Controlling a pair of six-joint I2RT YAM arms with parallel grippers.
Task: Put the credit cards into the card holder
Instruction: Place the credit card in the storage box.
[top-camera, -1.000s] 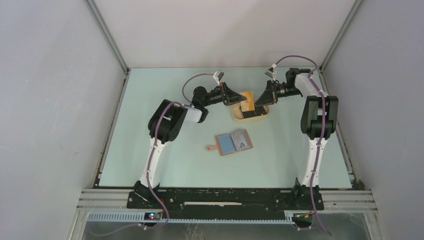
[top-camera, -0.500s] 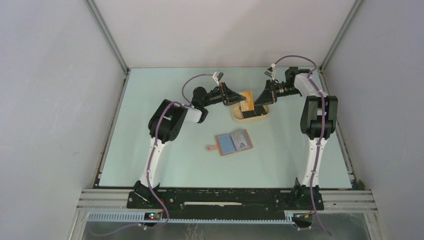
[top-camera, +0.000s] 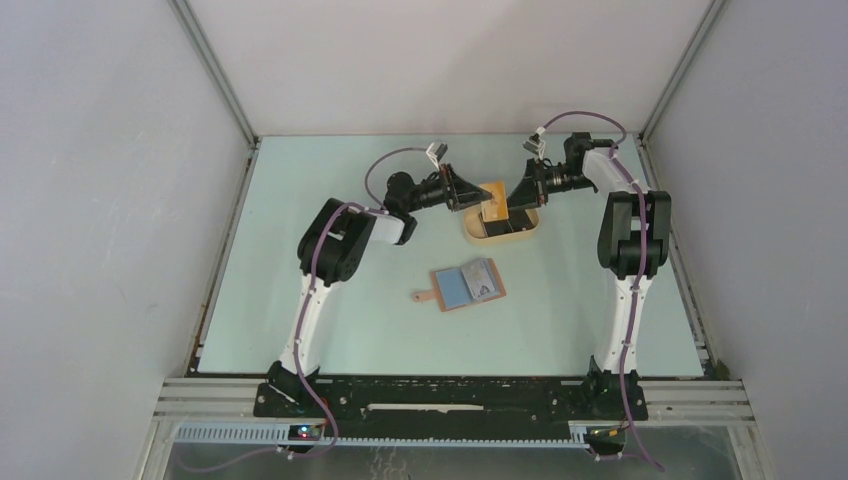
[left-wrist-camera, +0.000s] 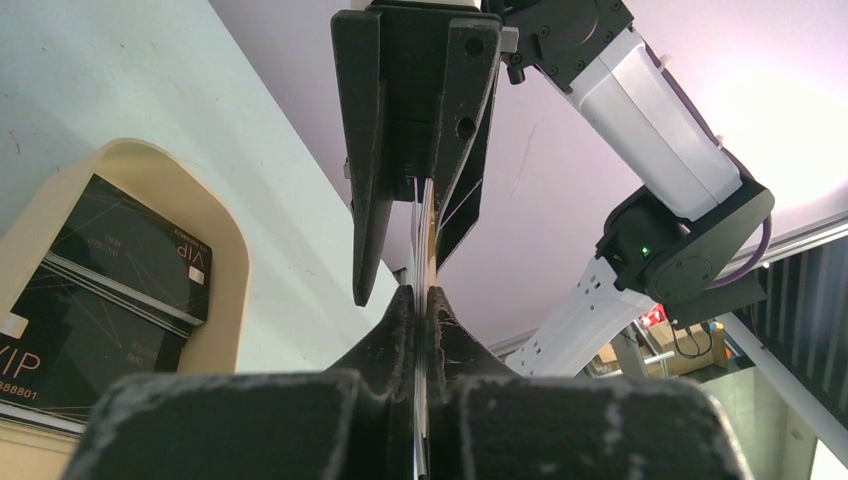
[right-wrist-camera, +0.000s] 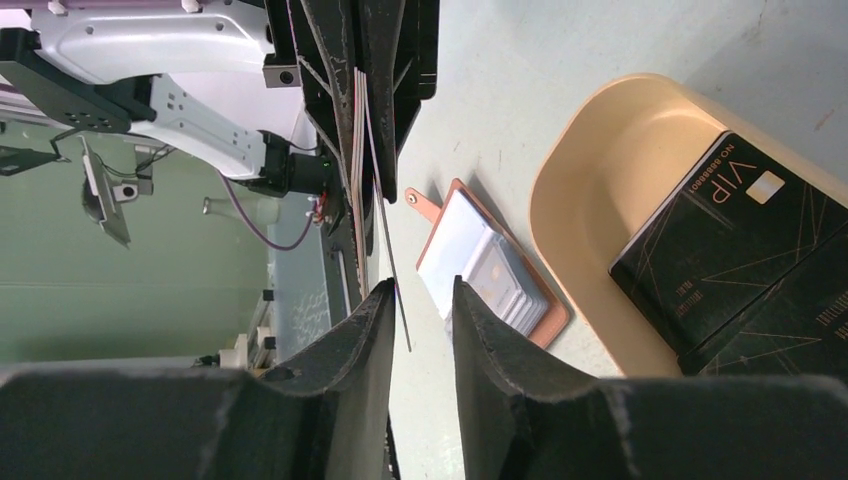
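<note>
In the top view my left gripper (top-camera: 472, 194) is shut on an orange-yellow credit card (top-camera: 493, 201), held on edge above the beige tray (top-camera: 478, 236). The left wrist view shows thin credit cards (left-wrist-camera: 424, 215) edge-on, pinched between the left gripper (left-wrist-camera: 421, 292) jaws. My right gripper (top-camera: 513, 198) faces it from the right. It stands open in the right wrist view (right-wrist-camera: 422, 290), with the free end of the cards (right-wrist-camera: 366, 130) reaching between its fingers, close to the left one. The reddish-brown card holder (top-camera: 467, 285) lies open on the table, nearer the arm bases, also seen in the right wrist view (right-wrist-camera: 488, 268).
Black VIP cards (right-wrist-camera: 740, 240) line the bottom of the tray (right-wrist-camera: 600, 190); they show in the left wrist view too (left-wrist-camera: 110, 290). The pale green table (top-camera: 330, 320) is walled in by grey panels on three sides.
The right arm has edged left, bringing its gripper closer around the held cards. The left arm and the card holder have not moved.
</note>
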